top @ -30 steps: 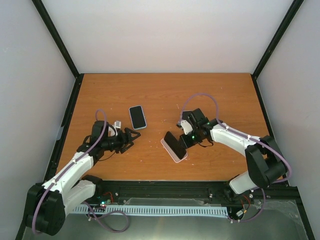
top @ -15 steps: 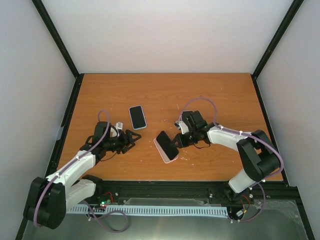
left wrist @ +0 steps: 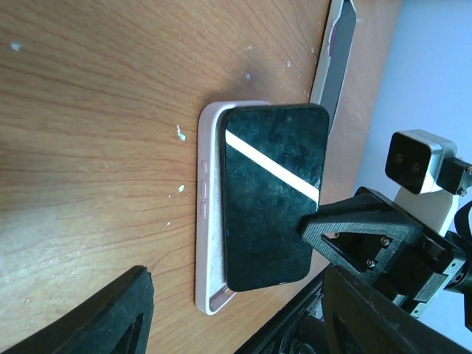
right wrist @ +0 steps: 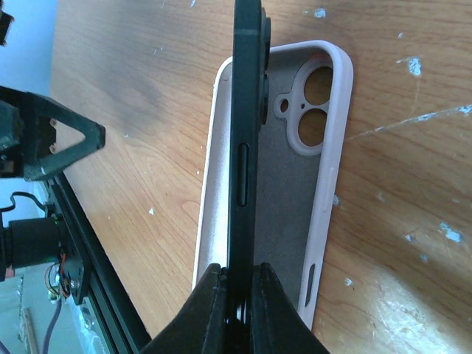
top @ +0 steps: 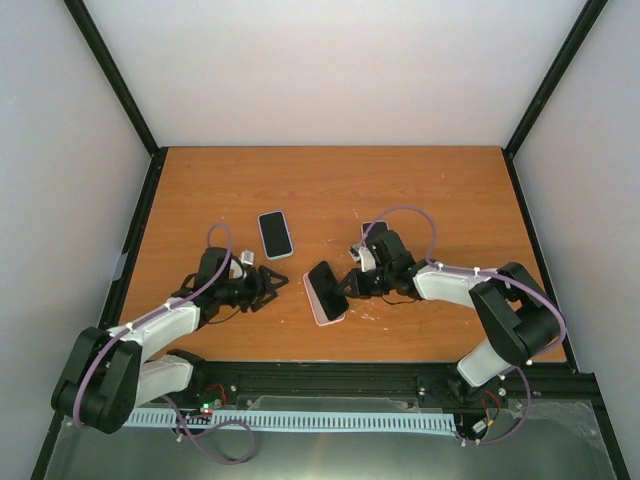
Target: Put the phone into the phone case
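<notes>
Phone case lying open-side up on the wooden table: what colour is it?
Pale pink phone case, grey lining inside; the right wrist view shows it best.

arms (top: 160, 325) — white shells, black joints | cables (top: 400, 212) — lilac, looped | left pincer (top: 277, 279) black

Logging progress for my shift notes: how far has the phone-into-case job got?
Done: the right gripper is shut on the phone, held over the pink case. In hand: the phone is tilted on edge, not seated. Remaining: lay it flat and press in. The left gripper hovers open nearby.
</notes>
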Controlling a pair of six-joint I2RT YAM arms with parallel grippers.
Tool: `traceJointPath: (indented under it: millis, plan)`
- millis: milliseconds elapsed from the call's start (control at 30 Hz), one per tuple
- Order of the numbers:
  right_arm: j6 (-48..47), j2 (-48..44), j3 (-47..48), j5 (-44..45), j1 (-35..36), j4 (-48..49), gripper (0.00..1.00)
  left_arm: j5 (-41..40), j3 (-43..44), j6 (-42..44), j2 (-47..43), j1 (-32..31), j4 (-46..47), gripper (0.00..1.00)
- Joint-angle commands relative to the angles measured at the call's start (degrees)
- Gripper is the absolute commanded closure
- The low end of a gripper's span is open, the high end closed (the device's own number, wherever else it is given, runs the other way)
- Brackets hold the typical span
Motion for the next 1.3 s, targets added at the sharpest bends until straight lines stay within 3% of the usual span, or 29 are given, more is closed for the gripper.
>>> traceJointPath:
  millis: [0, 267, 433, 600, 967, 1267]
  plan:
    - [4.88, -0.20, -2.43, 5.65, 0.60, 5.13, 0.97, 0.03, -1.39, -2.82, 2.20, -2.48, 7.36, 0.38]
    - [8.98, 0.78, -5.85, 6.06, 1.27, 11.86, 0.97, -1.20, 0.47, -6.46, 12.70, -9.61, 14.94, 0.40]
    - [11.07, 1.32, -5.45, 7.02, 2.17, 10.44, 0.96, -2.27, 2.25, -8.32, 18.40, -14.46, 19.18, 0.42]
    - [14.79, 2.91, -4.62, 7.78, 3.22, 9.47, 0.95, -2.04, 2.61, -8.52, 22.79, -15.39, 23.07, 0.48]
    - [22.54, 8.11, -3.45, 8.27, 9.37, 17.02, 0.97, -2.46, 2.09, -7.17, 22.75, -15.71, 25.01, 0.50]
    - [17.75, 6.76, -1.91, 13.57, 9.77, 9.26, 0.86, -5.50, 0.14, -7.15, 18.75, -15.71, 23.07, 0.52]
